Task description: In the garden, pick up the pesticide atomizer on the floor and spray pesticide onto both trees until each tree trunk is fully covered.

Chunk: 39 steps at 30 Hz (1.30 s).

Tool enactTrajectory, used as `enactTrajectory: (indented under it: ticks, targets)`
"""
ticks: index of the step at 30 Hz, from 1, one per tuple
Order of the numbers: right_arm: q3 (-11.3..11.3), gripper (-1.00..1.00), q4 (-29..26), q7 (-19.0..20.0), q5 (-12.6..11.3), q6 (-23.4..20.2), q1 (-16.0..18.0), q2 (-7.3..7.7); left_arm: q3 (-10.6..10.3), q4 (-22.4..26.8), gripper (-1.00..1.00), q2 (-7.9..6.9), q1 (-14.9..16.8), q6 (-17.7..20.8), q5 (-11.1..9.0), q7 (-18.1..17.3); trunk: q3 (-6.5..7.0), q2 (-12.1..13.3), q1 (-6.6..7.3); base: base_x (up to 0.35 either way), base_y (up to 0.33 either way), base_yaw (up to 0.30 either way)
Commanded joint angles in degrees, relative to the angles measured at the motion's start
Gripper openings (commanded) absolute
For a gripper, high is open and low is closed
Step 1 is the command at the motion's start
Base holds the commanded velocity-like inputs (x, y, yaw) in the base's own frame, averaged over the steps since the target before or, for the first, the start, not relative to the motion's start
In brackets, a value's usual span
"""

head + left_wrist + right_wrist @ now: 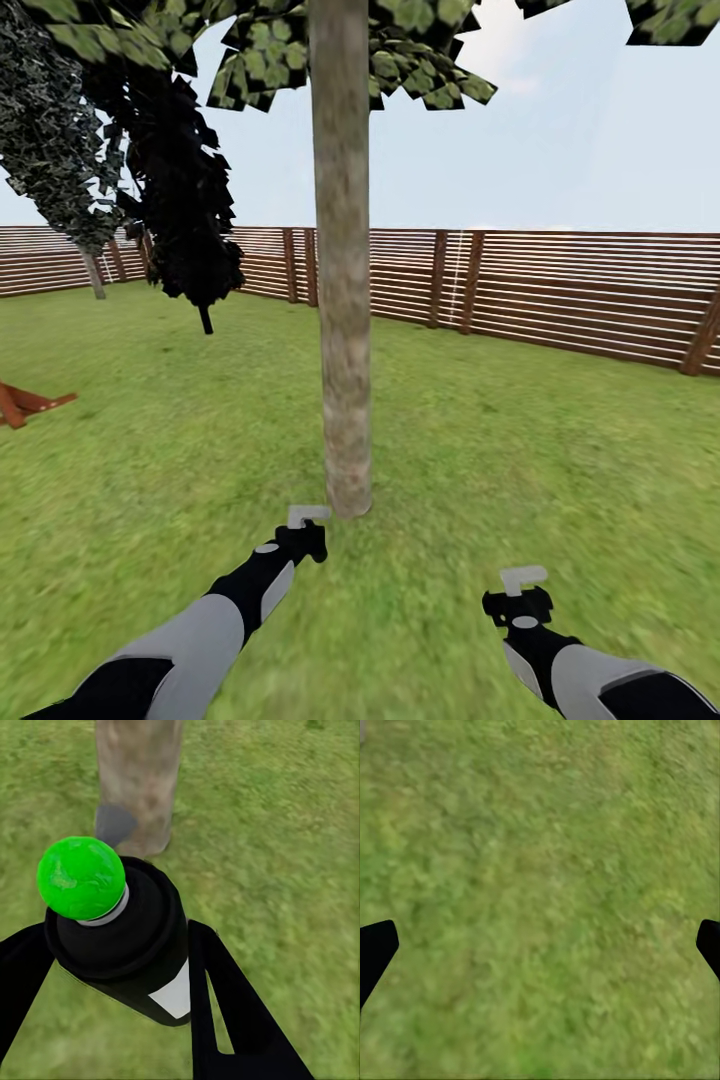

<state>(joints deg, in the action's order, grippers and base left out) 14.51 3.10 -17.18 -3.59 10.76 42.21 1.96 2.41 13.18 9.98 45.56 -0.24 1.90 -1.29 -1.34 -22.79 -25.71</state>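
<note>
A thick grey-brown tree trunk [343, 300] rises from the grass straight ahead, its blocky green canopy [270, 50] overhead. The bark looks plain and mottled. My left gripper [305, 540] hovers just short of the trunk's base. In the left wrist view, my left gripper [120, 967] is shut on the pesticide atomizer [127, 937], a dark bottle with a white label [176, 994] and a bright green ball [81, 877] on top. The bottle points toward the trunk's foot [139, 780]. My right gripper [520, 600] hangs low over the lawn to the right. Seen from the right wrist, that gripper [540, 945] is open with only grass between its fingers.
A brown slatted fence [560, 290] rings the lawn behind the tree. A dark narrow tree [190, 220] and a grey-leaved tree [60, 140] stand at the back left. An orange-brown object [25, 403] lies at the left edge. Grass spreads on all sides.
</note>
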Motion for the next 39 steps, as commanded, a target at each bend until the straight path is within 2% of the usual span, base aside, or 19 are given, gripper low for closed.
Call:
enactTrajectory:
  ticks: [1, 6, 12, 16, 39]
  targets:
    - [0.43, 1.00, 0.24, -0.04, -0.37, 0.41, 0.08, -0.03, 0.25, 0.00, -1.00, 0.02, 0.05, -0.02, 0.21, -0.12, -0.13, -0.13, -0.08, 0.350, 0.000, 0.000]
    - [0.36, 1.00, 0.17, -0.04, -0.32, 0.41, -0.08, 0.08, 0.31, 0.00, -1.00, 0.02, 0.05, -0.05, 0.21, -0.12, -0.13, -0.13, -0.08, 0.350, 0.000, 0.000]
    - [0.38, 1.00, 0.12, -0.04, -0.16, 0.67, -3.25, 0.30, 0.38, 0.00, -1.00, 0.02, 0.05, -0.04, 0.21, -0.12, -0.13, -0.13, -0.08, 0.350, 0.000, 0.000]
    - [0.44, 1.00, 0.14, -0.04, -0.26, 0.70, -4.02, 0.23, 0.40, -0.01, -1.00, 0.02, 0.05, -0.03, 0.21, -0.12, -0.13, -0.13, -0.08, 0.350, 0.000, 0.000]
    - [0.49, 1.00, 0.15, -0.04, -0.28, 0.67, -4.24, 0.15, 0.40, -0.70, -1.00, 0.02, 0.05, -0.18, 0.14, -0.12, -0.13, -0.13, -0.08, 0.340, 0.000, 0.000]
